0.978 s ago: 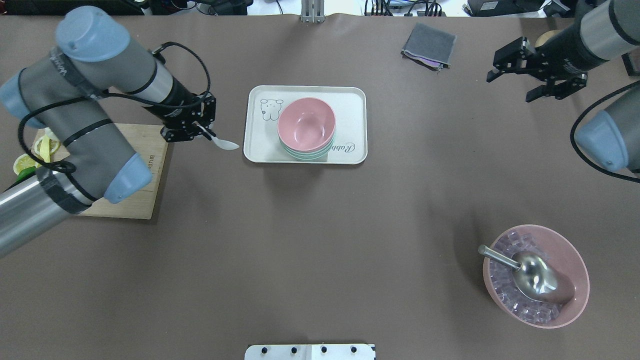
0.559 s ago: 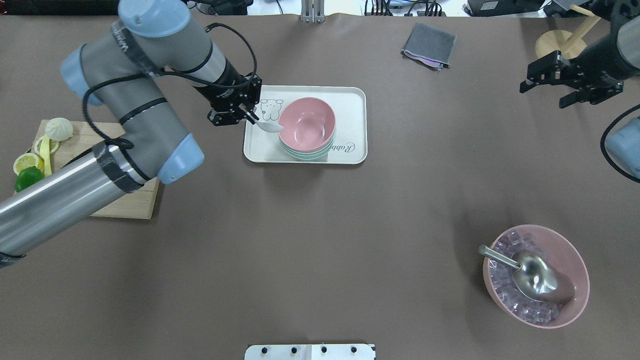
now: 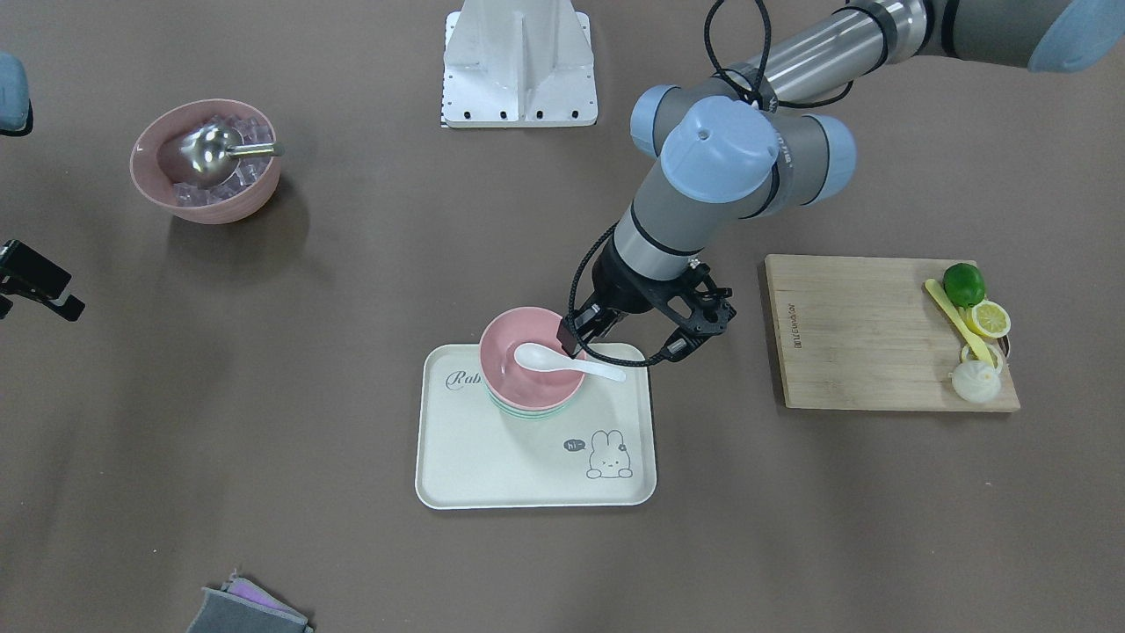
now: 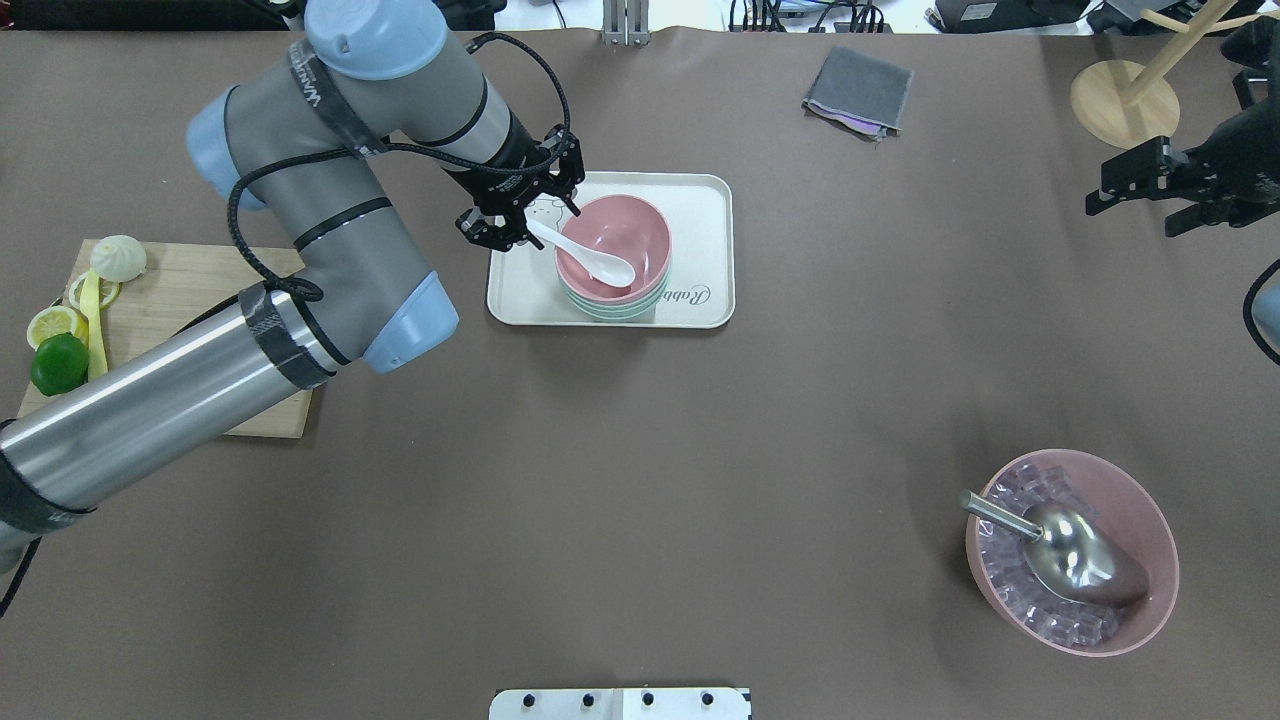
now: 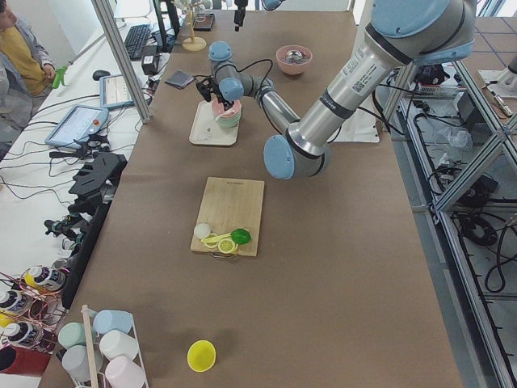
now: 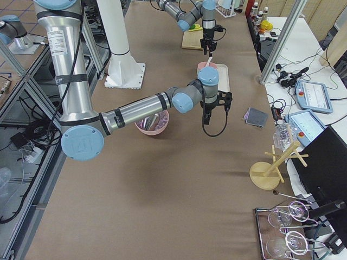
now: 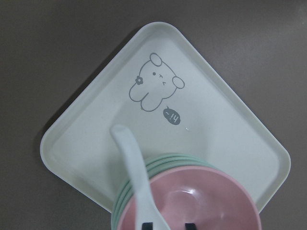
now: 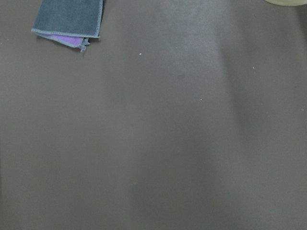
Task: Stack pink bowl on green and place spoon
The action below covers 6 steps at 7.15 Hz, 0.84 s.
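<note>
One move left, I reckon: spoon lies in the pink bowl, left gripper spread open over its handle, so I lift straight up, no sideways nudge.

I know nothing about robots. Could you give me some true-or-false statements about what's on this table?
1. The white spoon has its scoop end inside the pink bowl. True.
2. The pink bowl sits directly on the tray. False: it is stacked on green bowls, which sit on the tray.
3. A metal scoop lies in the big bowl of clear cubes. True.
4. The lime is on the tray. False: it is on the wooden board.
5. The right gripper holds the grey cloth. False: its jaws are empty, away from the cloth.
</note>
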Available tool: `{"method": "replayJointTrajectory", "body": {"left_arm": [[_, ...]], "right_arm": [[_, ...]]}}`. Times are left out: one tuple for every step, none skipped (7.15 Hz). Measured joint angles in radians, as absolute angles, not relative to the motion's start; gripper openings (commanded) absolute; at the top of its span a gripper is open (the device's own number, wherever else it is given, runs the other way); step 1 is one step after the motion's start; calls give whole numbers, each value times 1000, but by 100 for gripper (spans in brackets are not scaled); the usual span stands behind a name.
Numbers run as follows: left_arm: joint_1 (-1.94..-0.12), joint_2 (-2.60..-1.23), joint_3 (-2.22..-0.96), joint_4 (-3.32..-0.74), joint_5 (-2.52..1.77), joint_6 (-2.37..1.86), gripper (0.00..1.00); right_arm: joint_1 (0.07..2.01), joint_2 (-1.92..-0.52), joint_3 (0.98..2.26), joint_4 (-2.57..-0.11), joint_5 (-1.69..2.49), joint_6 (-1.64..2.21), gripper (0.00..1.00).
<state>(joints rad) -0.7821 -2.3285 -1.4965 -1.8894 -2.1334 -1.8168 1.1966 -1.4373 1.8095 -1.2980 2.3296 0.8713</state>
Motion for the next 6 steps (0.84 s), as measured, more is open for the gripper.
{"method": "replayJointTrajectory", "body": {"left_arm": [[-818,-2211,-1619,-1876,-2167,-1738,98],[-864,-2103,-1720,-1849,-2205,-1636,98],[-903,-1999,-1794,-1827,-2227,-1521,98],[-928,-1904,-1843,-1818,-2234,-1398,98],[-957,-1811,-1880,-1816,-2237,-1250,98],[-997,-1724,-1904,-1817,-2240,-1091,98]], "right_arm": [[1201,-1437,1806,-1300,2329,867,100],[1215,-1439,1797,-1303,2329,846,100],[1240,-1441,1774,-1304,2330,794,100],[1269,-1445,1744,-1305,2335,728,100],[1301,-1453,1707,-1305,2349,647,100],[1336,-1463,1672,-1306,2365,560,100]]}}
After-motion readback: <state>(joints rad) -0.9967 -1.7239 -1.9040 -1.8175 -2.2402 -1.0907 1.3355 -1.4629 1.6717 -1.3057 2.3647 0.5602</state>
